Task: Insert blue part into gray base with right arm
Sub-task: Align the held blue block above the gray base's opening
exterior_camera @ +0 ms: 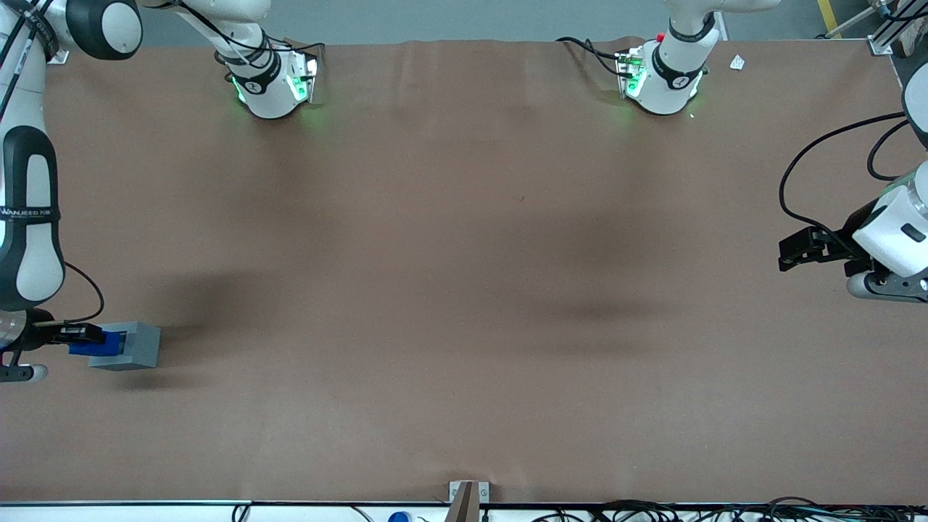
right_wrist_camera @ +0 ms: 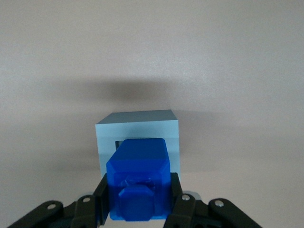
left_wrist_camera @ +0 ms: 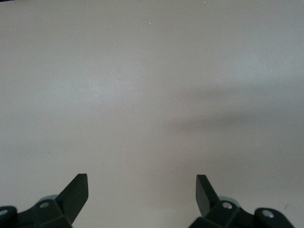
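At the working arm's end of the table, the right arm's gripper (exterior_camera: pixel 81 336) is shut on the blue part (exterior_camera: pixel 100 343). The blue part sits between the two black fingers (right_wrist_camera: pixel 100 195) of the gripper (right_wrist_camera: pixel 137 194) and fills the gap. Its leading end meets the gray base (exterior_camera: pixel 136 345) at a dark recess opening in the face turned toward the gripper. The gray base (right_wrist_camera: pixel 137 124) is held up above the brown table, directly ahead of the blue part (right_wrist_camera: pixel 138 176). How deep the part reaches into the recess is hidden by the part itself.
The brown table surface (exterior_camera: pixel 464 290) spreads wide toward the parked arm's end. Two white arm bases (exterior_camera: pixel 272 83) stand at the table's edge farthest from the front camera. A small bracket (exterior_camera: pixel 467 496) sits at the nearest edge.
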`<state>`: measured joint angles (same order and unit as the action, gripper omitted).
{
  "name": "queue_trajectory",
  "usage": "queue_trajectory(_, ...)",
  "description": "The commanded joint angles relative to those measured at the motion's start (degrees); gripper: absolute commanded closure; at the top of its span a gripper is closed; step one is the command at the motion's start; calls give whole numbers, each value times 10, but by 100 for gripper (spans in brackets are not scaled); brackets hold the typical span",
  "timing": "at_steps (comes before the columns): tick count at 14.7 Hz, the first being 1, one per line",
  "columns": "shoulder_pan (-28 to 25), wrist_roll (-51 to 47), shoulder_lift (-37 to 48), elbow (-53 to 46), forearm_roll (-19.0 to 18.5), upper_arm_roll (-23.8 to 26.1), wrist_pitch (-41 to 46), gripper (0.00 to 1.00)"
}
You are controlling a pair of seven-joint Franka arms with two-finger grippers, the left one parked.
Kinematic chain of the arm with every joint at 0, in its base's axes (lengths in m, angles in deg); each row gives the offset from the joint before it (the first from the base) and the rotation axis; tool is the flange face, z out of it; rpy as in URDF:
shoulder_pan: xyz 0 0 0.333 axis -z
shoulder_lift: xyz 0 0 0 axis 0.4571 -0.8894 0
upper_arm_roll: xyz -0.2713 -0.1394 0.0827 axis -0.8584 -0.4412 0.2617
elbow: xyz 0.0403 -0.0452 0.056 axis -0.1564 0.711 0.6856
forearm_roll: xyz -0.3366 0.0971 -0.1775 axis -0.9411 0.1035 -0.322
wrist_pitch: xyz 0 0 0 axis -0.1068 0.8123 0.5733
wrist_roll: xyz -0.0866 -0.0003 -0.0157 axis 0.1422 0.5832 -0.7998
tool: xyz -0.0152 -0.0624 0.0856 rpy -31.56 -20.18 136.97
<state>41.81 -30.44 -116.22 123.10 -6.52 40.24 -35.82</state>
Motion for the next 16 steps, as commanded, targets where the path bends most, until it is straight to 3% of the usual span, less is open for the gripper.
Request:
queue_trajectory(1,3,0,-6,-15,0,7,10,100)
queue_trajectory(16,5,-7,-6,-9,6,7,11,100)
